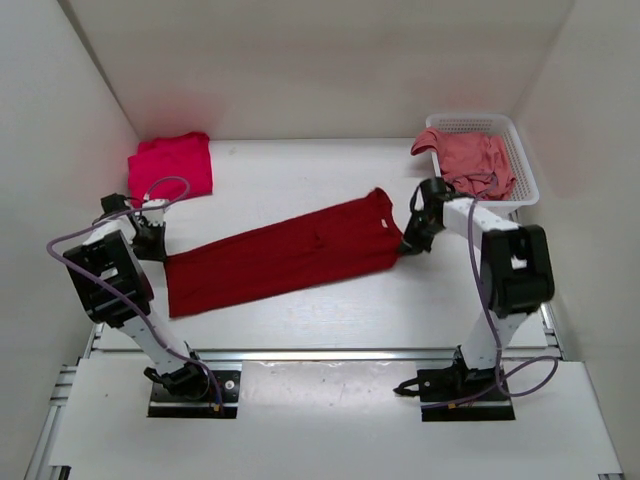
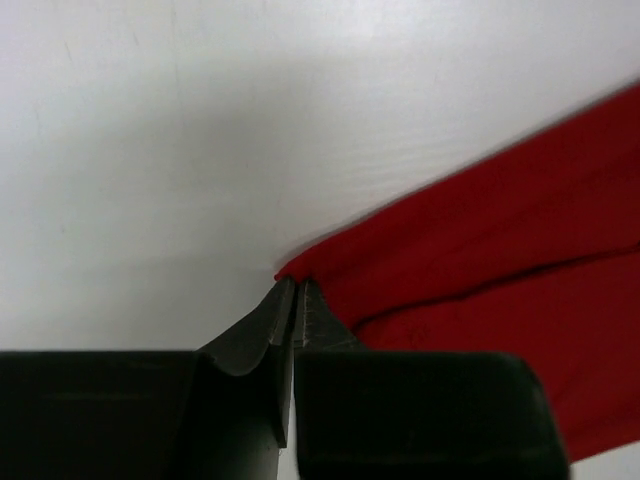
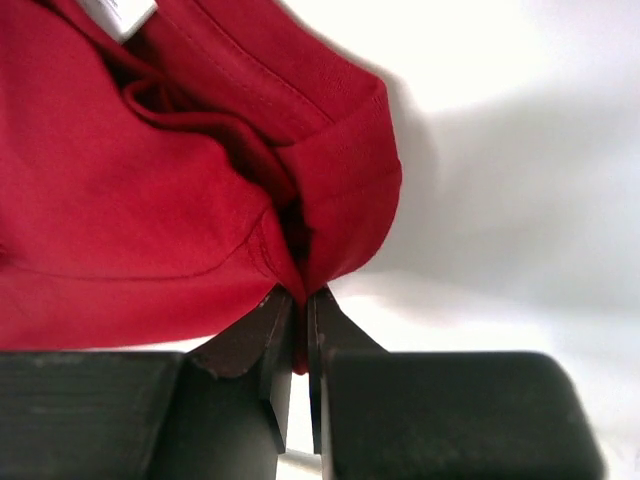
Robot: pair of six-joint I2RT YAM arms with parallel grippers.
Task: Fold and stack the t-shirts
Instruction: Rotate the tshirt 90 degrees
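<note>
A dark crimson t-shirt (image 1: 285, 255) lies as a long folded strip across the table, running from lower left to upper right. My left gripper (image 1: 160, 248) is shut on its left end; the left wrist view shows that gripper (image 2: 295, 290) pinching a corner of the crimson cloth (image 2: 500, 260). My right gripper (image 1: 408, 243) is shut on the right end by the collar, and in the right wrist view this gripper (image 3: 303, 295) has a fold of the crimson t-shirt (image 3: 150, 200) between its jaws. A bright pinkish-red t-shirt (image 1: 172, 165) lies folded at the back left. A salmon pink t-shirt (image 1: 475, 165) lies crumpled in the basket.
A white mesh basket (image 1: 522, 160) stands at the back right against the wall. White walls close in the table on the left, back and right. Both arm bases sit on the metal rail at the near edge.
</note>
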